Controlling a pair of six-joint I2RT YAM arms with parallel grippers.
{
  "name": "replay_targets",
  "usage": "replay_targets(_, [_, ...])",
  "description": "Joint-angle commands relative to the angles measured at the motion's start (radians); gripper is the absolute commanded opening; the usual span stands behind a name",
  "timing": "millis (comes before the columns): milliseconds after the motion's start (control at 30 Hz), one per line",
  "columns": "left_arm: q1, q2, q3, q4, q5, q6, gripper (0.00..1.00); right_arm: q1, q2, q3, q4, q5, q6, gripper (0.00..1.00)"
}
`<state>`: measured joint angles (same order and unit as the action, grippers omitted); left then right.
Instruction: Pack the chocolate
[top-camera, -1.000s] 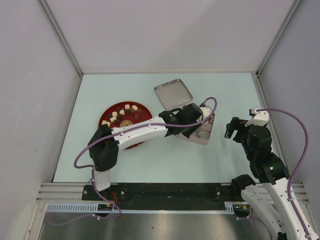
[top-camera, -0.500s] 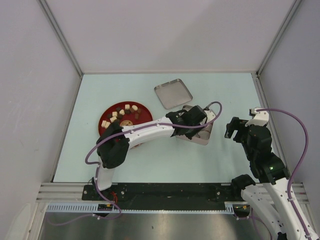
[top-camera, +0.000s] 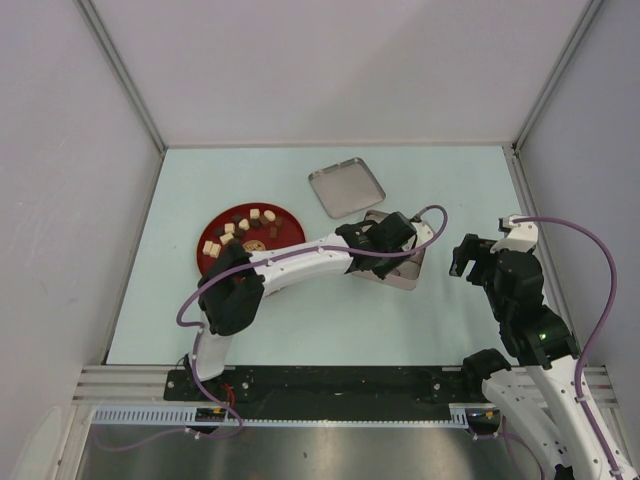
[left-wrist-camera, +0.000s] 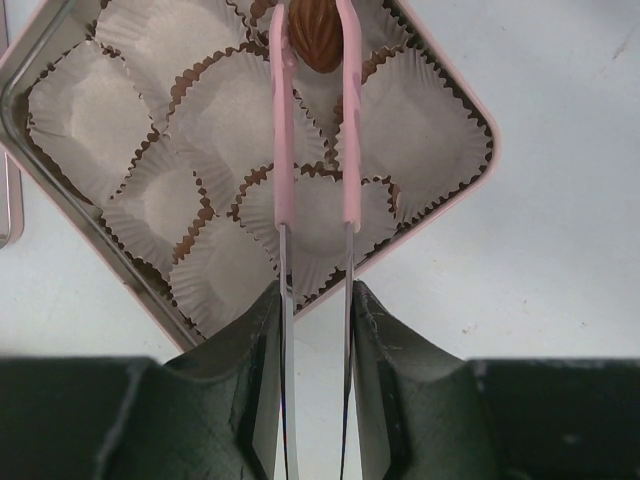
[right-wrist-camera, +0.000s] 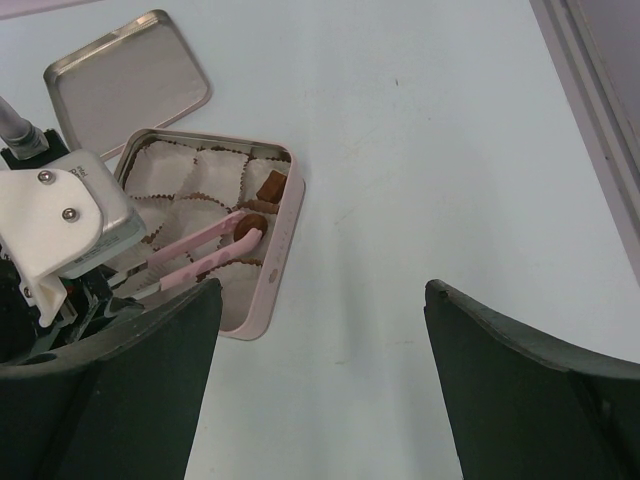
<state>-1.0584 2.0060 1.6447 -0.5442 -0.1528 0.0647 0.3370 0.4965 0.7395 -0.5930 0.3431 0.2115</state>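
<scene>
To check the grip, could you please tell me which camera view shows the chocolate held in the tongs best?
The left wrist view: the chocolate sits large between the tips of the pink tongs, though cropped at the top edge. The right wrist view shows it small, over the tin. In the top view it cannot be made out.

My left arm and right arm show white links, black joints and a purple cable each. Two screws dot the left's white wrist housing. The right gripper has dark, blunt fingers.
</scene>
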Motion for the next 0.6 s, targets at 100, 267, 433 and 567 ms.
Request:
replay_targets(100, [-0.008,-0.013,0.052,0.023,0.004,0.018,0.34,-0.003,-0.001,0.001,0.036,0.016,-0.004,0.86])
replay_targets(267, [-0.008,-0.016,0.05,0.023,0.001,0.014,0.35,-0.004,-0.003,0.001,0.035,0.013,-0.007,0.87])
replay_targets(433, [-0.008,-0.035,0.047,0.027,-0.004,0.0,0.34,-0.003,-0.006,0.001,0.033,0.011,-0.004,0.87])
replay_targets(567, [-0.006,-0.087,0.043,0.041,-0.025,-0.014,0.33,-0.004,-0.009,0.001,0.033,0.014,-0.006,0.87])
